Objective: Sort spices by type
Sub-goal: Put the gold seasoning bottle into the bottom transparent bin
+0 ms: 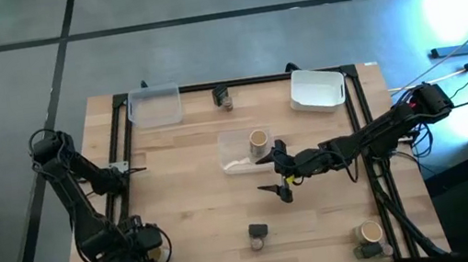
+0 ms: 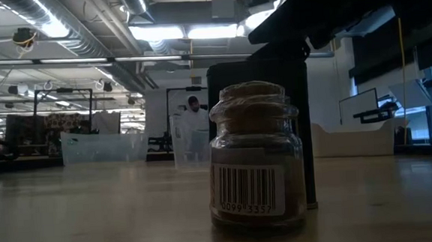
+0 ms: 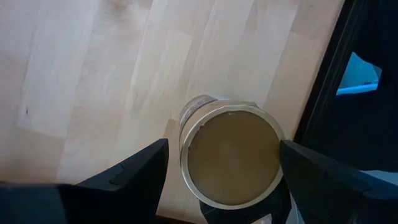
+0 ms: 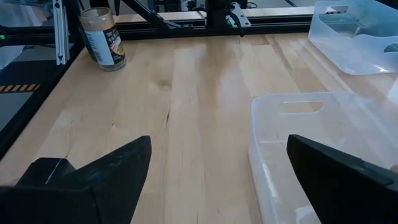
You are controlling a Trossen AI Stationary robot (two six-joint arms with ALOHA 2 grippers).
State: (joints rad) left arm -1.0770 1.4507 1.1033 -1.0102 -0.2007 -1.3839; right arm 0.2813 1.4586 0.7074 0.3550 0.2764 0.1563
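Note:
My left gripper (image 3: 224,152) is open at the table's near left corner (image 1: 137,249). It points down over a tan round cylinder with a pale top (image 3: 231,158), one finger on either side. In the right wrist view that cylinder (image 4: 102,37) stands upright beside the frame rail. My right gripper (image 1: 277,171) is open and holds nothing, hovering at mid-table by the near side of a clear tub (image 1: 237,160). A tan cylinder (image 1: 258,138) stands in that tub. A barcoded jar (image 1: 258,233) (image 2: 256,156) stands near the near edge. A dark jar (image 1: 224,98) stands at the far edge. A tan cylinder (image 1: 370,233) and a dark jar (image 1: 370,249) stand at the near right corner. My left gripper comes from above, pointing down, its fingers (image 3: 140,171) flanking the pale top (image 3: 205,124) of the tan cylinder. Whether either finger touches it, I cannot tell. The cylinder stands upright on the table.
A second clear tub (image 1: 154,106) sits at the far left and a white tub (image 1: 316,89) at the far right. Black frame rails (image 1: 126,133) run along the table's edges. Bare wood lies between the middle tub and the left rail. A person (image 2: 193,107) stands far behind the table.

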